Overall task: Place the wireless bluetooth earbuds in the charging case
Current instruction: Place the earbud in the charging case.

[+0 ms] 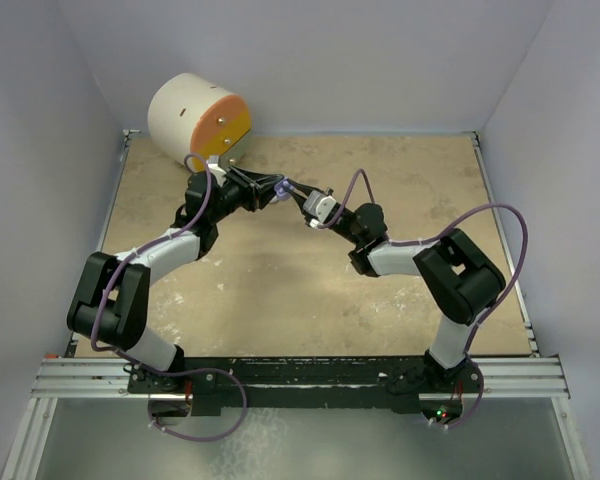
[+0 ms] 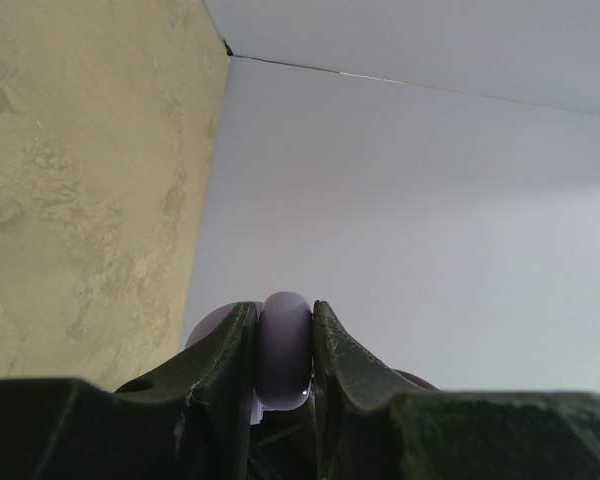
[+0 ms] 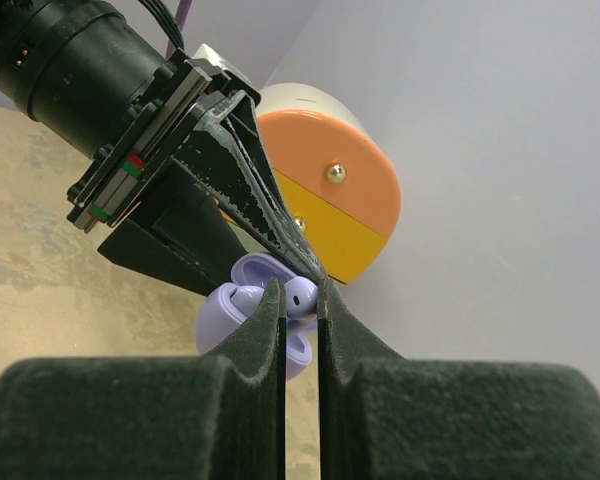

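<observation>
The table (image 1: 310, 300), a tan mottled slab, fills the floor between pale walls (image 1: 540, 70). On its far left corner lies a cream drum (image 1: 195, 115) on its side, its flat end banded orange, yellow and grey-green, turned toward the table's middle.

The left arm (image 1: 130, 280) rises from the near edge and reaches toward the far edge. The right arm (image 1: 450, 270) bends in from the right side. Their tips meet over the far half of the table, a little left of centre and just in front of the drum.

The left gripper (image 2: 285, 310) is clamped on the charging case (image 3: 225, 320), a lilac clamshell. In the left wrist view the case shows edge on, pinched between the two dark fingers (image 2: 230, 350). In the right wrist view its lid stands open, and it appears to be held off the table.

The right gripper (image 3: 300, 290) has its jaws drawn almost together, and they pinch a purple earbud (image 3: 300, 298) at their very tips. The earbud sits at the open mouth of the case, against the lilac shell. Whether it rests in its well cannot be told, as the fingers hide the spot
</observation>
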`<action>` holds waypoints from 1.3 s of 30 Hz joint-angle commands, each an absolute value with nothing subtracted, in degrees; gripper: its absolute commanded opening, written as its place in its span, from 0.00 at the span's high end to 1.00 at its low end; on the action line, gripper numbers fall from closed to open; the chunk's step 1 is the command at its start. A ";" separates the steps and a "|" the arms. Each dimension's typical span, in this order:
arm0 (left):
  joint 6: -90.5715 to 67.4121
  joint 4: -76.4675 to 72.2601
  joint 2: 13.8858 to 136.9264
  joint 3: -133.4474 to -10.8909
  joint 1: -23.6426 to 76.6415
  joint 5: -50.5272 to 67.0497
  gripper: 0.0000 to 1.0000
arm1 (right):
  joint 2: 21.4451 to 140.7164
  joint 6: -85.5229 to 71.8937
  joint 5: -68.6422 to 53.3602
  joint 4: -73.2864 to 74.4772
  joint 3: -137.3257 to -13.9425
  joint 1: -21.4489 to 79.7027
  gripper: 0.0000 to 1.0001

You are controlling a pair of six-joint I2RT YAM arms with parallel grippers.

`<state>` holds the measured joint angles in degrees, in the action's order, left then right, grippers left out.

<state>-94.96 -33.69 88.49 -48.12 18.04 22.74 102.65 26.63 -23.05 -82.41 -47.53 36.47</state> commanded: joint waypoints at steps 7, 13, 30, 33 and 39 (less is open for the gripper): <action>-94.66 -37.88 86.75 -50.53 18.20 21.80 1.00 | 99.11 24.89 -22.68 -81.50 -47.55 36.98 0.93; -94.75 -37.69 86.84 -50.43 18.21 21.53 1.00 | 98.55 24.38 -22.39 -81.02 -47.28 37.11 0.93; -94.75 -37.52 86.99 -50.31 18.25 21.03 1.00 | 97.21 23.73 -21.88 -80.86 -46.49 37.41 0.89; -94.75 -37.51 86.94 -50.31 18.24 21.01 1.00 | 97.03 23.61 -21.88 -80.87 -46.49 37.39 0.89; -94.66 -37.51 87.25 -50.39 18.28 21.01 1.00 | 96.89 23.46 -21.80 -80.73 -46.49 37.47 0.88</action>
